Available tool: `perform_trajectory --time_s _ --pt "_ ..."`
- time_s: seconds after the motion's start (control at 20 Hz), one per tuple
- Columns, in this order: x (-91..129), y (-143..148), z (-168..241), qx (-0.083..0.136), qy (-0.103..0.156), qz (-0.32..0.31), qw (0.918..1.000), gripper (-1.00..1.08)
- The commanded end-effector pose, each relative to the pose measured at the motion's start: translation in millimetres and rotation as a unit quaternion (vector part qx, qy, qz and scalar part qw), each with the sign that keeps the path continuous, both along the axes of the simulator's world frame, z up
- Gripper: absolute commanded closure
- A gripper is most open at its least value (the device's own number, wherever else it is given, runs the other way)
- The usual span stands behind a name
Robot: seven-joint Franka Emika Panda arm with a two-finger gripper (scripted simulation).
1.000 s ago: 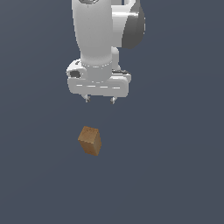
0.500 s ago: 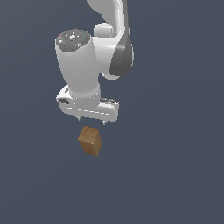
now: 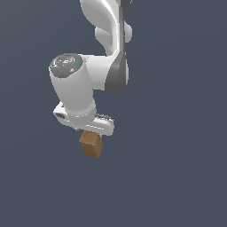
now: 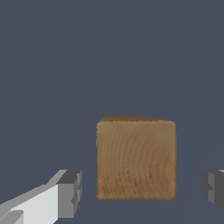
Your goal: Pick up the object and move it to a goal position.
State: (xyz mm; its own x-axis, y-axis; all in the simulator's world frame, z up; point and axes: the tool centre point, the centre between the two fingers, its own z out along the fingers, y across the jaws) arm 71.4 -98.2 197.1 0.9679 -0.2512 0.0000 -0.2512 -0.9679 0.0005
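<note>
The object (image 3: 91,145) is a small brown wood-textured block lying on the dark grey floor, just below the white gripper hand (image 3: 86,125) in the exterior view. The hand hides the block's upper part and the fingertips there. In the wrist view the object (image 4: 136,159) fills the lower middle, its lighter tan face toward the camera. My gripper (image 4: 142,190) is open, one grey fingertip (image 4: 70,192) on each side of the block with a gap between pad and wood on both sides.
The dark grey floor (image 3: 177,177) stretches flat all around the block. The white arm (image 3: 106,48) rises above the hand in the exterior view.
The arm has come down and swung toward the exterior view's left, so the hand now sits right over the block. The block has not moved.
</note>
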Motion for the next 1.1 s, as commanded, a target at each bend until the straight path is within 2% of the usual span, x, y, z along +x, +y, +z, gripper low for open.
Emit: perform_trajectory --time_s 0.0,0.3,0.8,1.05 --pt "3 -2 -3 0.0 0.0 -0.003 1.0 -0.92" --pt "2 -2 -7 0.0 0.0 -0.003 1.0 -0.92" --pt "1 -2 -49 0.0 0.0 -0.003 1.0 -0.92" --pt "2 -2 -55 0.0 0.0 -0.004 1.0 -0.92"
